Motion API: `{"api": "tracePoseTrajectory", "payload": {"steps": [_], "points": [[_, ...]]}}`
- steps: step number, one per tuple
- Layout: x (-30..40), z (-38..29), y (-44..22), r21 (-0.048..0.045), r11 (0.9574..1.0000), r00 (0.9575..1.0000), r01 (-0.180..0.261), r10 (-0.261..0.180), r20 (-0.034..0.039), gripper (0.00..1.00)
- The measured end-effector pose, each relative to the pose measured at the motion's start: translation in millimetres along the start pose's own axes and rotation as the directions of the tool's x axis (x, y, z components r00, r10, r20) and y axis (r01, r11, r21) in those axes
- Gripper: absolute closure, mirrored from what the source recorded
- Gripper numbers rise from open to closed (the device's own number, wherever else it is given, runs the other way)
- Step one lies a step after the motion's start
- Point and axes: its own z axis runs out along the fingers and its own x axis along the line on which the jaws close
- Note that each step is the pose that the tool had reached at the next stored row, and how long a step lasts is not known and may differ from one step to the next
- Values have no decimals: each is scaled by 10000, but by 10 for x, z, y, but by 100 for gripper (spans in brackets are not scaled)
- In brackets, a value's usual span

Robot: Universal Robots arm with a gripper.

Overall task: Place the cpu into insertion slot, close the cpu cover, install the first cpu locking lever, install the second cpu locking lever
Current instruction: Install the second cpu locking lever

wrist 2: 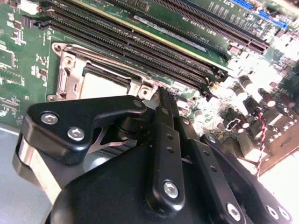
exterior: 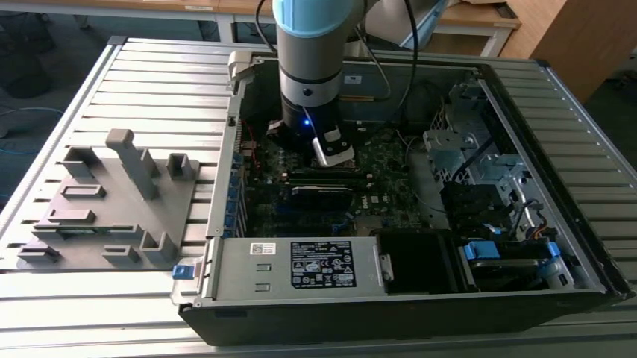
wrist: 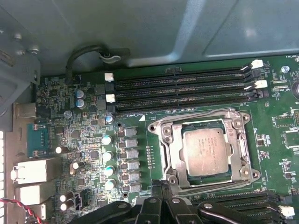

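Cpu work sits inside the big computer case [exterior: 418, 298] on the tabletop [exterior: 149, 67]. On the green board [wrist: 275, 140], the cover [wrist: 170, 140] frames the cpu [wrist: 206, 150] in its slot. The hand [wrist 2: 161, 93] is pinched together, holding nothing, just beside the slot.

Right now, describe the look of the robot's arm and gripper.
The arm is a thick grey cylinder with a pale blue band at its upper joint and a small blue light low on the wrist. Black cables run behind it. The gripper is matte black, built of flat linkage bars joined by silver screws, over a silvery round body.
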Motion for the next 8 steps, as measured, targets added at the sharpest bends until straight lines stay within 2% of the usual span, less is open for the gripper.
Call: {"api": "tracePoseTrajectory", "payload": {"steps": [4, 8], "points": [[-24, -3, 3, 7, 10000, 10000, -1, 1, -4, 90], [-140, 3, 17, 6, 10000, 10000, -3, 3, -15, 90]]}}
